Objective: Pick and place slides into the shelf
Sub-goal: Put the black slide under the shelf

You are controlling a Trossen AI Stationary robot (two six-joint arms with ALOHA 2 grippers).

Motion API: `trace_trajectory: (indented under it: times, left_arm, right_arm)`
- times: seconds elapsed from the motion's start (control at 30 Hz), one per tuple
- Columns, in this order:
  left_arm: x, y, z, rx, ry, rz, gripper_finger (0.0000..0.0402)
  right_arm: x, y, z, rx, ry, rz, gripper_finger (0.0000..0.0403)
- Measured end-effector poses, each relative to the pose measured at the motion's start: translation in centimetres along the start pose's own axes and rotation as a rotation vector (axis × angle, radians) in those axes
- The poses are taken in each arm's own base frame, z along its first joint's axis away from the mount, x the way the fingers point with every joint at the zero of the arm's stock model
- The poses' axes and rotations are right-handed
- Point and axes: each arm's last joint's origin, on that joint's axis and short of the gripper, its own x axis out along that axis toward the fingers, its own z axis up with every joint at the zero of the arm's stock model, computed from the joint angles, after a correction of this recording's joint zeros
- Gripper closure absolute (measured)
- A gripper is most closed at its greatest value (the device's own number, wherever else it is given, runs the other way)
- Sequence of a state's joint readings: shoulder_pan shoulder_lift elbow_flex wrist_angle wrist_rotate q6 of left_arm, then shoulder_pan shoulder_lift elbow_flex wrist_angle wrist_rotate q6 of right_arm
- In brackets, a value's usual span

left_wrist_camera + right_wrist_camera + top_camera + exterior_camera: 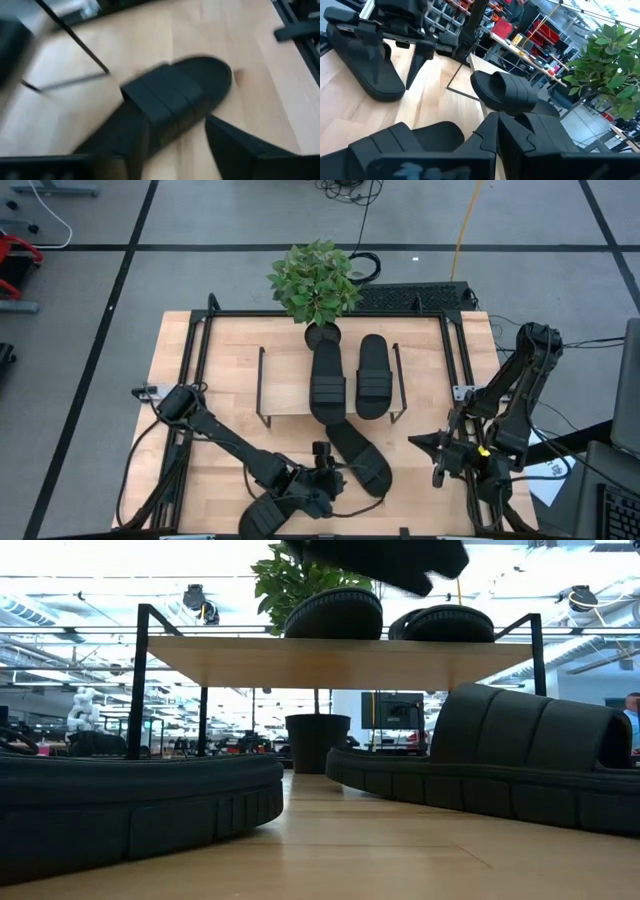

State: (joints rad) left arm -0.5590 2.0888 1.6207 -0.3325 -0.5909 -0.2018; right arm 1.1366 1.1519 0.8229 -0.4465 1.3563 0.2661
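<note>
Two black slides lie sole-down on the shelf's (285, 385) plank top: one (328, 380) overhangs the near edge, the other (373, 375) lies beside it. A third slide (360, 455) lies slanted on the table in front of the shelf, also seen in the left wrist view (170, 105). The fourth slide (270, 515) rests at the near edge. My left gripper (322, 472) hovers open between the two table slides, its fingers (240, 150) spread above the third slide's heel end. My right gripper (432, 452) waits shut at the right, above the table.
A potted plant (315, 285) stands behind the shelf at the far edge. Black metal rails (455, 350) frame the tabletop. In the low view the two table slides (120, 800) (500, 760) flank a strip of bare wood leading under the shelf (330, 660).
</note>
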Motion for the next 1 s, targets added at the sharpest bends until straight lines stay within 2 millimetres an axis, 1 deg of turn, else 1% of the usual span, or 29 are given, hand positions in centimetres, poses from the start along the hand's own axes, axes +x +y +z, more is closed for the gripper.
trace_trajectory:
  times: [0.1,0.2,0.3,0.37,0.47,0.6,0.67,0.83,0.9,1.0]
  left_arm:
    - [0.7,1.0,-0.3,-0.122,0.067,-0.059,0.0138]
    - [1.5,1.7,-0.7,-0.222,0.085,-0.058,0.0085]
    - [1.5,1.4,-1.0,-0.229,0.073,-0.055,0.0046]
    - [1.3,1.2,-0.9,-0.257,0.063,-0.050,0.0030]
    - [1.3,1.3,-0.9,-0.306,0.058,-0.021,0.0020]
    - [1.2,0.9,-0.7,-0.355,0.020,-0.010,0.0018]
    - [1.5,0.7,-0.9,-0.379,0.017,0.006,0.0018]
    - [4.0,1.3,-2.2,-0.394,0.096,-0.024,0.0018]
    - [5.0,1.3,-2.6,-0.394,0.097,-0.033,0.0018]
    - [5.6,1.2,-2.9,-0.365,0.101,-0.048,0.0018]
  right_arm:
    - [0.0,0.2,0.1,-0.005,-0.001,0.026,0.0399]
    - [0.0,0.3,0.3,-0.007,-0.005,0.046,0.0399]
    - [0.0,0.4,0.6,-0.015,-0.012,0.053,0.0399]
    - [0.0,0.4,0.6,-0.018,-0.015,0.053,0.0399]
    - [0.0,0.4,0.7,-0.022,-0.015,0.053,0.0399]
    - [0.0,0.4,0.7,-0.016,-0.017,0.054,0.0399]
    - [0.0,0.4,0.7,-0.012,-0.018,0.054,0.0399]
    - [0.0,0.4,0.7,-0.005,-0.018,0.056,0.0399]
    - [0.0,0.4,0.8,-0.003,-0.018,0.056,0.0399]
    - [0.0,0.4,0.8,-0.002,-0.018,0.057,0.0399]
